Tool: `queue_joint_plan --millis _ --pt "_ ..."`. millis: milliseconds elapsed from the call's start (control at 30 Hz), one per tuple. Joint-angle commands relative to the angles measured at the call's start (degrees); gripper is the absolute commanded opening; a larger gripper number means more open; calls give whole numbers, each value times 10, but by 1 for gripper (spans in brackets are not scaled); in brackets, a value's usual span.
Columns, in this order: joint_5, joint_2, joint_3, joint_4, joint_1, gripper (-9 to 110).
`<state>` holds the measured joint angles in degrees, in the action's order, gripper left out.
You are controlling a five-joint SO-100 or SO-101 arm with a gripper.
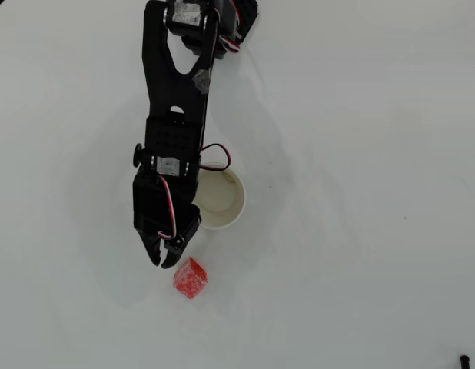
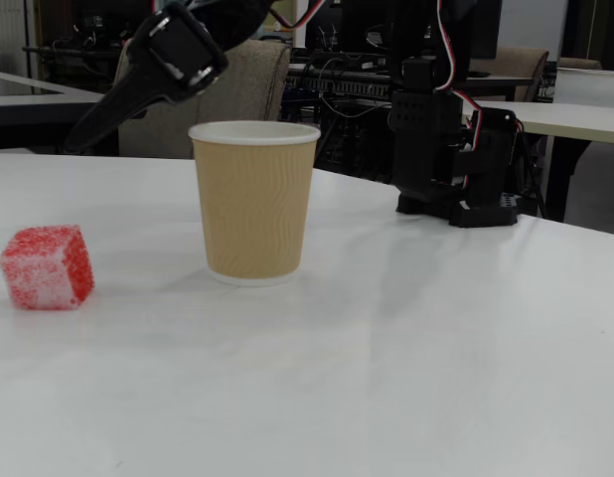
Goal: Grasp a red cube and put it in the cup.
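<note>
Approach step, as I read it. Red cube (image 2: 46, 266) sits free on the table (image 2: 406, 348), left of the cup (image 2: 254, 199) in the fixed view. Gripper (image 1: 165, 262) hangs above, just beside it, fingers nearly together. Next I'd spread them, centre over the cube, descend.

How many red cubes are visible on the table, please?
1. The red cube lies on the white table, below the cup in the overhead view and left of it in the fixed view. The cup's visible inside shows none; the arm hides part.
</note>
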<state>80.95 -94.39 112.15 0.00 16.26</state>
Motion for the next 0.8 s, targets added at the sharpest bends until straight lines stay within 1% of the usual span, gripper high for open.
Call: queue_joint_plan --millis 0,167,500,767 --pt "16 -4 -76 20 -13 1" --pt "19 4 -95 53 -18 0" --pt "24 14 -135 208 -33 0" --pt "25 64 -178 233 -32 0"
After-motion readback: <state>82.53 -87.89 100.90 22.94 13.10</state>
